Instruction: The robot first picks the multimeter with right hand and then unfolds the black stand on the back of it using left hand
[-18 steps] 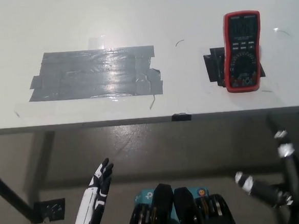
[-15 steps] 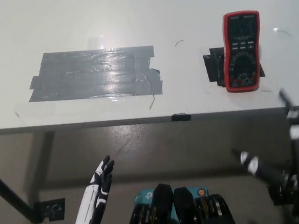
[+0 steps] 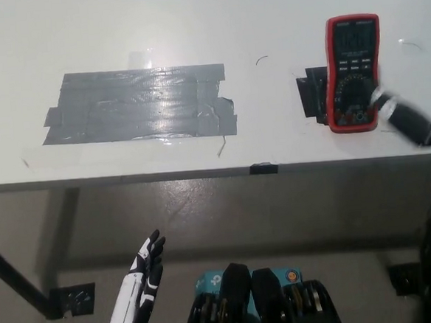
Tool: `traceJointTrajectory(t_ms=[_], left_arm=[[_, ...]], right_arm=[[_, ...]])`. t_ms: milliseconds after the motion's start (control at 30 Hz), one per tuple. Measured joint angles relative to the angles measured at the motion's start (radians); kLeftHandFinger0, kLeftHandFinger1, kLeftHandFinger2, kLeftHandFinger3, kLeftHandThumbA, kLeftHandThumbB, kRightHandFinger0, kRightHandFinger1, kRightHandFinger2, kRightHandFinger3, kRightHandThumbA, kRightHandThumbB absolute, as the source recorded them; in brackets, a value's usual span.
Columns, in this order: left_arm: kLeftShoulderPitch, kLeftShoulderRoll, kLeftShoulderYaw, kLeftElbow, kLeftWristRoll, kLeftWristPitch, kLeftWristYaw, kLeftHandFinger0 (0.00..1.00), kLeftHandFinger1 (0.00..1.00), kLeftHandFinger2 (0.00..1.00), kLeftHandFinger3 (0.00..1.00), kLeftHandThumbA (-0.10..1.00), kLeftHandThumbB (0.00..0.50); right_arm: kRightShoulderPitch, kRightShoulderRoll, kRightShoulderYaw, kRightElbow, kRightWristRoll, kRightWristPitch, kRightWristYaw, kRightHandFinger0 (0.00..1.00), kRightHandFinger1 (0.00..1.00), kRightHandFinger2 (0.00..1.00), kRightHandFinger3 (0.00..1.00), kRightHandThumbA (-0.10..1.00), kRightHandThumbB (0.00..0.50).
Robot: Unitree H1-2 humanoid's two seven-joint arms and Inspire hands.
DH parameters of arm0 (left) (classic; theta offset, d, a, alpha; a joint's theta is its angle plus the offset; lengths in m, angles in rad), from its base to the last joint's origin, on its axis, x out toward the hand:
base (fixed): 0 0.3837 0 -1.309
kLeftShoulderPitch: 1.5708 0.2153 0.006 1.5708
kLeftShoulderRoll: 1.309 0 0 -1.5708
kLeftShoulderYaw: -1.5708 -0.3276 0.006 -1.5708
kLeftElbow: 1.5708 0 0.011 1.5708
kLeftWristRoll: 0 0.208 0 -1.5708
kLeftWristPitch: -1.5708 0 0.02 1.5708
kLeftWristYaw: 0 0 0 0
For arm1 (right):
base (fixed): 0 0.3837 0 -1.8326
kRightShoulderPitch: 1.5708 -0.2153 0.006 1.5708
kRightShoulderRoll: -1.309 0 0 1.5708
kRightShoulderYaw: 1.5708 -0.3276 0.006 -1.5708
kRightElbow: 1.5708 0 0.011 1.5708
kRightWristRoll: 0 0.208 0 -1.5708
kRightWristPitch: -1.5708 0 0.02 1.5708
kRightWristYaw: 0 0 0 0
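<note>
The red multimeter (image 3: pixel 353 70) lies face up on the white table (image 3: pixel 191 30) at the far right, on a patch of black tape (image 3: pixel 311 95). My black right hand (image 3: pixel 413 124) comes in blurred from the right edge, just right of the meter's lower end. One finger reaches toward the meter's lower right corner, and the hand is open and holds nothing. My white left hand (image 3: pixel 140 283) rests at the lower left, below the table's front edge, open with its fingers straight. The stand on the meter's back is hidden.
A wide patch of grey tape (image 3: pixel 137 104) covers the table's middle left. The table's front edge (image 3: pixel 165 177) crosses the picture, with a small black tab (image 3: pixel 264 168) on it. A table leg (image 3: pixel 17 286) and floor plate (image 3: pixel 71 300) show at lower left.
My right hand has risen from below the table's edge to beside the multimeter's lower right. The left hand has stayed put. The multimeter has not moved.
</note>
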Motion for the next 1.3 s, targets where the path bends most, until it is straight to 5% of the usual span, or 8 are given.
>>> traceJointTrajectory(t_ms=[67,267,400,1100,1300], left_arm=[[0.004,0.000,0.001,0.004,0.001,-0.001,0.000,1.00,1.00,1.00,1.00,1.00,0.426],[0.007,0.007,0.009,0.010,0.006,-0.007,0.001,1.00,1.00,1.00,1.00,1.00,0.423],[0.011,0.012,0.011,0.010,0.010,-0.008,0.000,1.00,1.00,1.00,1.00,1.00,0.409],[0.001,0.018,0.017,0.004,0.012,-0.005,0.000,1.00,1.00,1.00,1.00,0.97,0.412],[-0.001,0.019,0.018,0.003,0.012,-0.002,-0.001,1.00,1.00,1.00,1.00,0.97,0.412]], right_arm=[[-0.043,-0.021,-0.009,0.044,-0.008,0.028,-0.001,1.00,1.00,1.00,1.00,0.63,0.347],[-0.186,-0.041,-0.014,0.218,-0.040,0.122,-0.010,1.00,1.00,1.00,1.00,0.85,0.488],[-0.270,-0.031,-0.031,0.326,-0.040,0.205,-0.012,1.00,1.00,1.00,1.00,1.00,0.437],[-0.495,-0.011,-0.041,0.698,0.038,0.366,-0.048,1.00,1.00,1.00,1.00,1.00,0.386],[-0.529,0.004,-0.042,0.794,0.055,0.374,-0.081,1.00,1.00,1.00,1.00,1.00,0.418]])
